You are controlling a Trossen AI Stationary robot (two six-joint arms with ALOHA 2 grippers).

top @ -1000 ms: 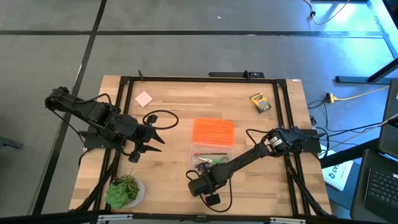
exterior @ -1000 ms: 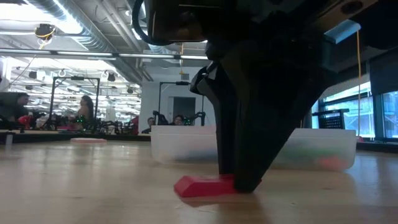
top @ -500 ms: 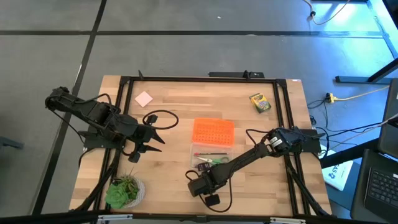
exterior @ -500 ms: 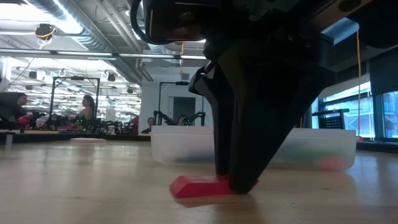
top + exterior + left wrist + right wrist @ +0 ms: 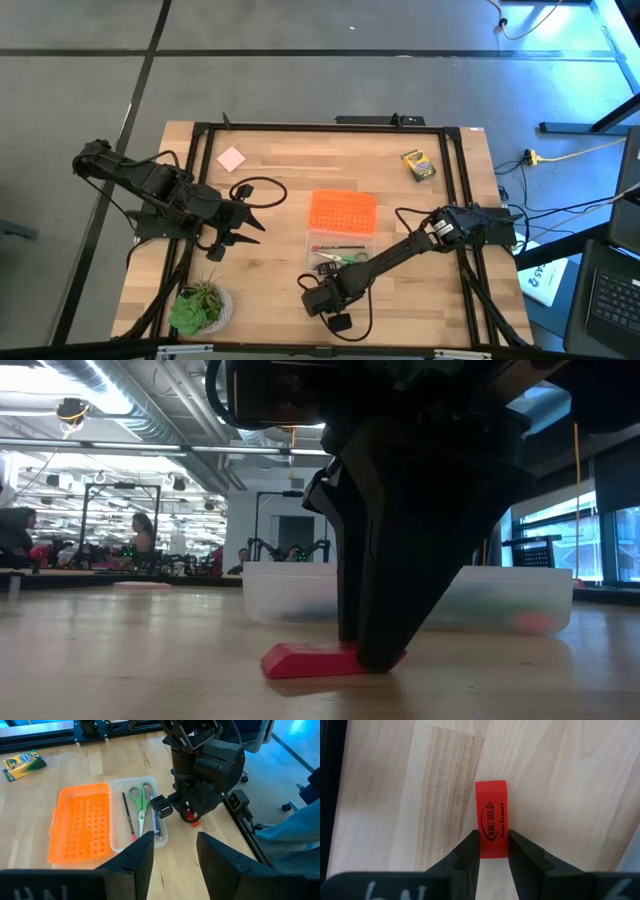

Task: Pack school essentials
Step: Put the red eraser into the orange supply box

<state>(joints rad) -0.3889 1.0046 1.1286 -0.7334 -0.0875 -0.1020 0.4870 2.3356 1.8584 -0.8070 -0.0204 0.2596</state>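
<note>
The red eraser (image 5: 492, 815) lies flat on the wood near the table's near edge, in front of the clear box (image 5: 340, 255). My right gripper (image 5: 322, 300) stands over it, pointing down, shut on its end. In the clear box (image 5: 137, 815) lie the green-handled scissors (image 5: 140, 800), thin dark pencils (image 5: 128, 815) and the purple pen (image 5: 156, 827). The crayon box (image 5: 418, 165) sits at the far right and the pink note pad (image 5: 231, 158) at the far left, both flat on the table. My left gripper (image 5: 255, 215) hovers open at the left, touching nothing. My right gripper pinches the red eraser's end (image 5: 493, 847) between its two fingers (image 5: 469, 851), which come from above and point down, one on each long side. The eraser (image 5: 310, 660) lies flat on the table and sticks out from under the fingers toward the table's left.
The orange perforated lid (image 5: 343, 210) lies beside the clear box on its far side. A green potted plant (image 5: 200, 308) stands at the near left corner. A dark frame (image 5: 320, 125) runs round the table. Bare wood lies between the plant and my right gripper.
My right gripper has shifted a little toward the table's left, and the red eraser has slid along the table with it, still lying flat.
</note>
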